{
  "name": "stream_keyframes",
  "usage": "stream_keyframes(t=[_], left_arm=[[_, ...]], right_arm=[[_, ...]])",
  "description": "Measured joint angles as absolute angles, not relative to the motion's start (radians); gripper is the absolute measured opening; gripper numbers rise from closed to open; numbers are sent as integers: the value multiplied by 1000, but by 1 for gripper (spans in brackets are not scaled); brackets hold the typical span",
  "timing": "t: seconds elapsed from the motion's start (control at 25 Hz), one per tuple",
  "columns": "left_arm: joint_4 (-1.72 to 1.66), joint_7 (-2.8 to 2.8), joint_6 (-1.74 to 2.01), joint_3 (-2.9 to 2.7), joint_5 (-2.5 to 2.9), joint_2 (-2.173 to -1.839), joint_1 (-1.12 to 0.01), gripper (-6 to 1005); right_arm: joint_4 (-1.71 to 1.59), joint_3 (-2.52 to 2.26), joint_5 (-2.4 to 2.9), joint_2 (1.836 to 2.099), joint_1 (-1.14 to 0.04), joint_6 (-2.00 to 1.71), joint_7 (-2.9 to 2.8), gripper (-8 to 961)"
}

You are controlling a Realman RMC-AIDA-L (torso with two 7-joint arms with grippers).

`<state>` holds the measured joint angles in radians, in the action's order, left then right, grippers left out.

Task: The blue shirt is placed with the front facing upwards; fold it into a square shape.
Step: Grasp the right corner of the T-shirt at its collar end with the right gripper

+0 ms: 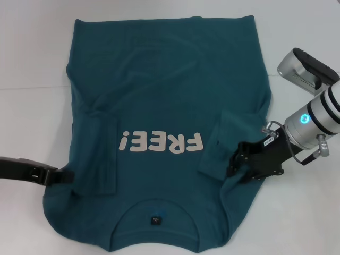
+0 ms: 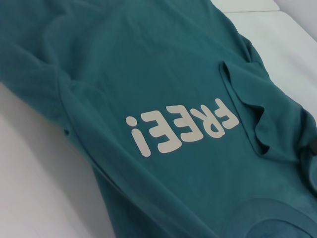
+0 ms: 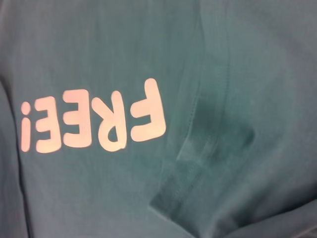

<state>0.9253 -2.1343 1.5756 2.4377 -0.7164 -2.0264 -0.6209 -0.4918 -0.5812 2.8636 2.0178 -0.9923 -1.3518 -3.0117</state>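
- Nearest the camera in the head view lies the collar (image 1: pixel 155 212) of the shirt (image 1: pixel 164 85), with its small dark tag (image 1: pixel 155 219); the collar end reaches the near edge of the table (image 1: pixel 32 48).
- Shirt lies flat with front up. Its long axis runs from near to far: collar points toward the robot, hem points away. For this reason the white "FREE!" lettering (image 1: pixel 161 143) reads upside down.
- Both sleeves are already turned inward onto the body, 1 on each side of the lettering. The right sleeve (image 3: pixel 198 158) lies just beside the letter F, with some wrinkles.
- Left gripper (image 1: pixel 56 176) rests at the left edge of the shirt, near the shoulder, touching the cloth. I cannot tell if its fingers are apart or together.
- Right gripper (image 1: pixel 240 159) sits low over the folded right sleeve. I cannot tell if its fingers are apart or together either, because the black body hides them.
- Handling, as I judge: the cotton is soft, light and limp, not fragile and not slippery. It will sag and drag if lifted at only 1 point.
- Best hold, I think, is a pinch on the 2 near corners by the shoulders, or on the 2 hem corners, both at the same time, so the fold stays straight.
- Farthest is the hem (image 1: pixel 159 22), lying nearly straight across the table.
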Motion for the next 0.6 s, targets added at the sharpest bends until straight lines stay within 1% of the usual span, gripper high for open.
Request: stream_keyframes(t=[0.32,0.4,0.6], left_arm=[[923,-2132,1576,2441,-716,-2026,-618,38],[923,-2132,1576,2441,-716,-2026,-618,38],[923,-2132,1576,2441,-716,-2026,-617,39]], right_arm=[[-497,-611,2858,2023,-993,-1349,-3002,304],[-499,-616,2857,2024,-990,-1348,-2999,107],[-507,-615,2856,2026,-982,-1350,-2988,70]])
